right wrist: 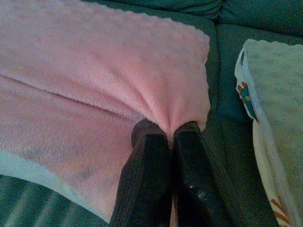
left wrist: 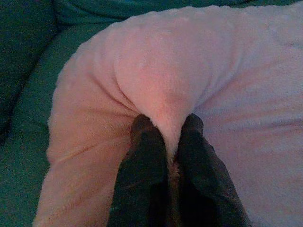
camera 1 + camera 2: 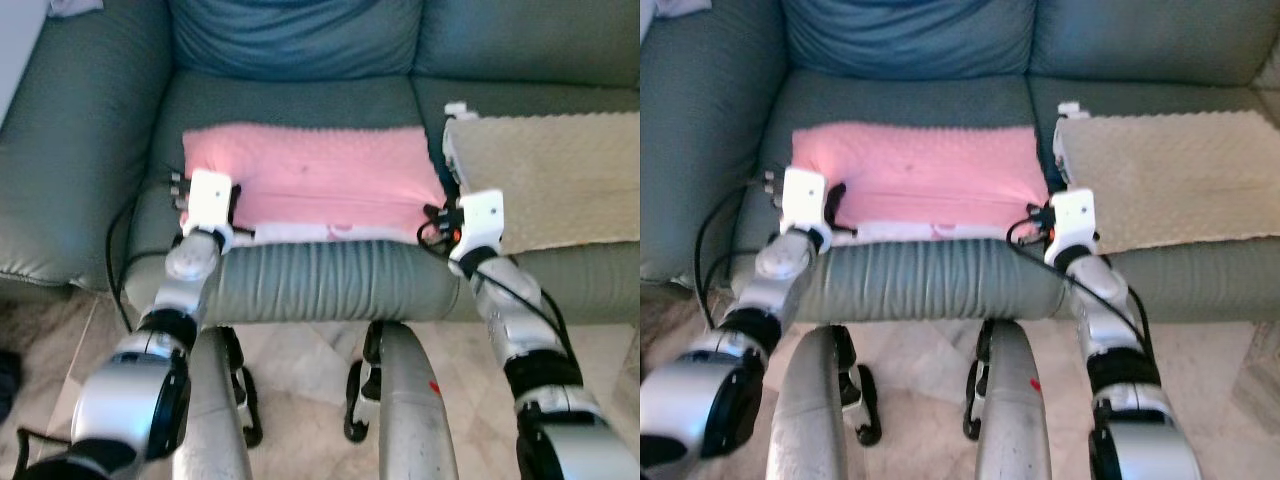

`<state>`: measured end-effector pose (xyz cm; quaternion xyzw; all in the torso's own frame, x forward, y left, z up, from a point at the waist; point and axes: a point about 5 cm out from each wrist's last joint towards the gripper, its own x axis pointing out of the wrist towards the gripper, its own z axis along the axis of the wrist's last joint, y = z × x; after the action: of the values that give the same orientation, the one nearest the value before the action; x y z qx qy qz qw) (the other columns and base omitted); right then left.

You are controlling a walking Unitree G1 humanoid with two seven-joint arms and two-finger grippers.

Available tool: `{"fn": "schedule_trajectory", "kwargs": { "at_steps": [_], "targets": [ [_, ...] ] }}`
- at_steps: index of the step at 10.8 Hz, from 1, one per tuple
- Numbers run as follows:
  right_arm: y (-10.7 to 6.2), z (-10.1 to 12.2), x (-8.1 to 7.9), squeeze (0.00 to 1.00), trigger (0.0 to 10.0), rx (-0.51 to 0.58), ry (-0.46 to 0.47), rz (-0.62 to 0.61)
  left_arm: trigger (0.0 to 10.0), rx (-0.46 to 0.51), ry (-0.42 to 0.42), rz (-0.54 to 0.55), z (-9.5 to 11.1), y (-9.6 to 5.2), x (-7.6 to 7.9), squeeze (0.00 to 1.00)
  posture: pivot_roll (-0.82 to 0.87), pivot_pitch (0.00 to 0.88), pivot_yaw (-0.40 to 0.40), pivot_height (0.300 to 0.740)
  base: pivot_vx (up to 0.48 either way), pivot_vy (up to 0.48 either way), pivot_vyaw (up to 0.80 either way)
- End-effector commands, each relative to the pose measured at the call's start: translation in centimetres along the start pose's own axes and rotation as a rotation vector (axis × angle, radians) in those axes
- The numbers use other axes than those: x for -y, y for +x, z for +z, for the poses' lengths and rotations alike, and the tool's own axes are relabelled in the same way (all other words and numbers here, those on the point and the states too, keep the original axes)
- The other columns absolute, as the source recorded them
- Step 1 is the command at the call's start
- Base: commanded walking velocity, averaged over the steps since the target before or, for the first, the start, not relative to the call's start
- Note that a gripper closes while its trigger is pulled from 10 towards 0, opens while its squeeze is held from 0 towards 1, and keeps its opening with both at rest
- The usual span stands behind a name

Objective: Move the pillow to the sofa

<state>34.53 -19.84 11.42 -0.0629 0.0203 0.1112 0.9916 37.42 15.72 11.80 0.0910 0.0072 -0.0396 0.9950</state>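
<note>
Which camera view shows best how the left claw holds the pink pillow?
The left wrist view: the left claw pinches a fold of the pillow between its fingers. The eye views show the wrist at the pillow's edge; the right wrist view shows the pillow but not the left claw.

The robot has two silver arms with black bands at the joints, at lower left and lower right of the head views. Each ends in a white boxy wrist block, the left (image 3: 210, 196) and the right (image 3: 480, 217). Thin black cables loop beside both forearms. The right gripper (image 1: 169, 133) and left gripper (image 2: 166, 124) have long black fingers.
</note>
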Motion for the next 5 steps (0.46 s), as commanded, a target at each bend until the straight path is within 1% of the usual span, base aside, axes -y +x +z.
{"fn": "schedule_trajectory", "kwargs": {
  "at_steps": [1, 2, 4, 5],
  "targets": [
    [-1.4, -1.1, 3.1, 0.0, 10.0, -0.043, 0.012, -0.125, 10.0, -0.059, 0.001, 0.127, -1.3, -0.6, -2.7, 0.0, -0.1, 0.394, -0.036, 0.605, 0.0, 0.0, 0.0],
    [-0.7, -0.8, 3.1, 0.0, 10.0, -0.041, 0.011, -0.129, 10.0, -0.046, 0.018, 0.193, -0.5, -0.3, -4.0, 0.0, -0.1, 0.397, -0.035, 0.605, 0.0, 0.0, 0.0],
    [-0.1, -0.5, 2.6, 0.0, 10.0, -0.024, 0.014, -0.117, 10.0, -0.046, 0.043, 0.215, -0.4, -0.4, -4.8, 0.0, -0.09, 0.399, -0.036, 0.605, 0.0, 0.0, 0.0],
    [0.4, -0.3, 1.9, 0.0, 10.0, -0.011, 0.022, -0.109, 10.0, -0.041, 0.058, 0.239, -0.2, -0.4, -5.6, 0.0, -0.09, 0.401, -0.036, 0.605, 0.0, 0.0, 0.0]
  ]
}}
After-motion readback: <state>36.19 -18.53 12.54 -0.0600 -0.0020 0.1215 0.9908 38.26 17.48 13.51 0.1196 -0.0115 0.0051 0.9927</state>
